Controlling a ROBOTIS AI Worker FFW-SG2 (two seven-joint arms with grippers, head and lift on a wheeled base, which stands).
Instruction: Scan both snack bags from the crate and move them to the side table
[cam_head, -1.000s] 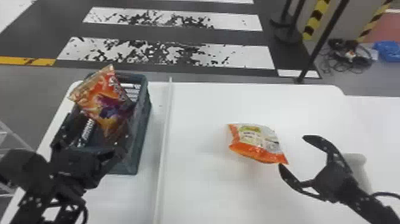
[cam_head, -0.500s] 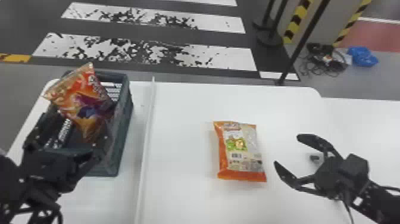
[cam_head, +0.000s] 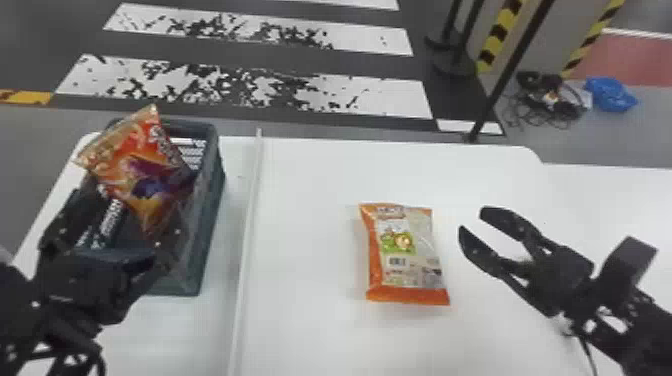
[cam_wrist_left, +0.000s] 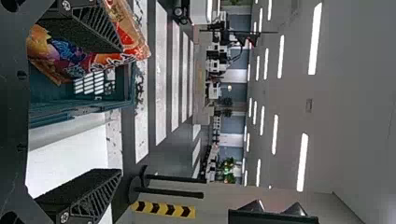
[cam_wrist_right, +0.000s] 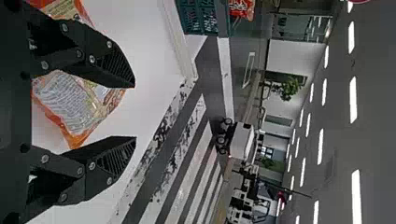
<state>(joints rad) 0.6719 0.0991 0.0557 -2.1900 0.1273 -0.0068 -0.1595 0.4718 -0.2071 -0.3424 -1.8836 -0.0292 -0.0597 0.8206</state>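
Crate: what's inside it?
The purple-and-orange bag stands out above the crate's rim, with slotted plastic visible beside it. The bag and left pincer cover much of the interior; whatever lies behind them can't be seen.

Crumpled blue plastic bag (cam_head: 611, 95) beside tangled black cables (cam_head: 567, 109) on grey floor (cam_head: 35, 145), worn white crosswalk stripes (cam_head: 400, 97), slim black pole (cam_head: 509, 70)
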